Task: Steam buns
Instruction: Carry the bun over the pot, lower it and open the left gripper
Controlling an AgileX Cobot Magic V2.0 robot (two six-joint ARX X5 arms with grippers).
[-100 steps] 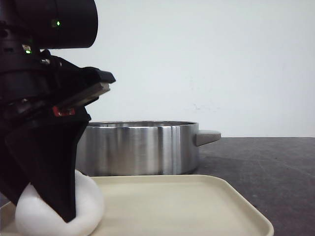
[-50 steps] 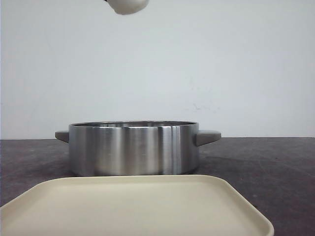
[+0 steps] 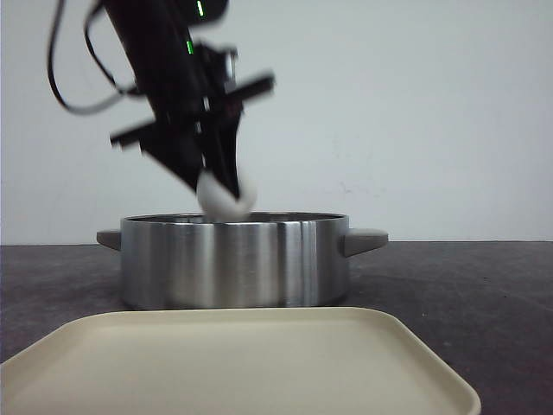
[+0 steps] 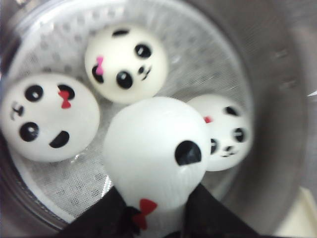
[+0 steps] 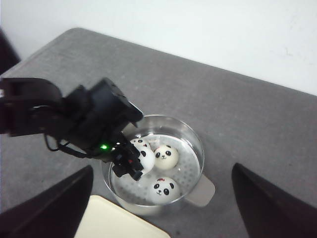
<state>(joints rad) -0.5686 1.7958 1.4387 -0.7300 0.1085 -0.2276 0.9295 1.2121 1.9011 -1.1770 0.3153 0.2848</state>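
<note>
Steel walls of the pot [image 3: 233, 262] fill the centre of the front view, with the left hand [image 3: 220, 186] hanging just above its rim at centre-left and clamping the fourth bun [image 3: 226, 196] between dark fingers [image 3: 186, 160]. That bun is over the pot's opening and partly below the fingertips, not yet set down.

Inside, the left wrist view shows three buns already resting on the perforated steamer floor [image 4: 59, 191]: one at upper centre [image 4: 125, 63], one at left [image 4: 47, 116], and one at right [image 4: 225, 131], half hidden behind the held bun [image 4: 158, 153]. The held one sits in the lower middle of that frame, above the free space between the others, its red bow just above the finger pads.

From the right wrist view, the pot [image 5: 195, 148] appears at lower centre on the grey surface [image 5: 257, 119], with the left arm reaching in from the left. The cream tray [image 3: 259, 363] across the bottom of the front view has no bun on the part that shows.

By my reading the loading is nearly finished: three buns are placed, the last needs lowering and releasing. No lid shows in any view, so whether covering is part of the job I cannot say.

Only two dark blurred shapes at the bottom corners of the right wrist view show of the right hand [image 5: 163, 218]; they stand well apart with nothing between them.
</note>
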